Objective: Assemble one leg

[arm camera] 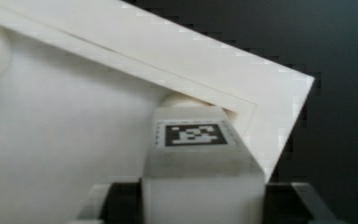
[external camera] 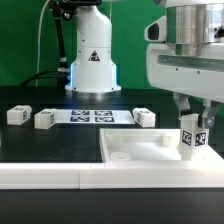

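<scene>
My gripper (external camera: 190, 118) is shut on a leg (external camera: 190, 137), a small white block with black-and-white tags, and holds it upright over the right near corner of the large flat white square part (external camera: 140, 150). In the wrist view the leg (arm camera: 197, 160) sits between the two dark fingers (arm camera: 114, 203), its tag facing the camera, with its far end against the corner of the square part (arm camera: 87, 110). Whether the leg is seated in the corner cannot be told. Three more legs lie on the black table: two at the exterior view's left (external camera: 17, 116) (external camera: 45, 119) and one mid-right (external camera: 146, 117).
The marker board (external camera: 92, 116) lies flat at the back centre, in front of the arm's white base (external camera: 92, 60). A long white bar (external camera: 40, 172) lies along the front, left of the square part.
</scene>
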Controlling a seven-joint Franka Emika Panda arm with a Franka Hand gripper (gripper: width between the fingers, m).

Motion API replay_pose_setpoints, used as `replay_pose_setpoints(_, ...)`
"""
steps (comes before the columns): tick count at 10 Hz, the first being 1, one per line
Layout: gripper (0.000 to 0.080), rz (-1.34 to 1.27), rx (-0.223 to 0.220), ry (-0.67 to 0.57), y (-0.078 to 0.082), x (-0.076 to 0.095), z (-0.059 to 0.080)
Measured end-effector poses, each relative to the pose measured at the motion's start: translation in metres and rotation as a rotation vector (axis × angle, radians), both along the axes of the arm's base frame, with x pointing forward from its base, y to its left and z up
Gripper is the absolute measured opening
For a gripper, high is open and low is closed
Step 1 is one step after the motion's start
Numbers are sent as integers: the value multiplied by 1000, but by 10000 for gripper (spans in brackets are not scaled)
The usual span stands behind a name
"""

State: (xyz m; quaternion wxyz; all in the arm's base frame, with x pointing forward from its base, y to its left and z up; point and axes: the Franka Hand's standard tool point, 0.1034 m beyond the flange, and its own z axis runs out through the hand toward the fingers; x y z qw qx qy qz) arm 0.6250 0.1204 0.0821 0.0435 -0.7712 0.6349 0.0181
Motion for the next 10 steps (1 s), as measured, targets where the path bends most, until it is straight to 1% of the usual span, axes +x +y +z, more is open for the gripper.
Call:
replay_pose_setpoints(2,291,-108,29,6,-3,1,0)
replay_pose_setpoints(4,291,-104,30,6,-2,1,0)
replay_pose_setpoints(6,595,-11,29,-2,1,0,1)
replay_pose_setpoints(7,632,96,22,-11,3,0,1)
replay_pose_setpoints(9,646,278,14,-29,8,-1,1)
replay_pose_setpoints(10,646,416,3,-41,8,-2,1)
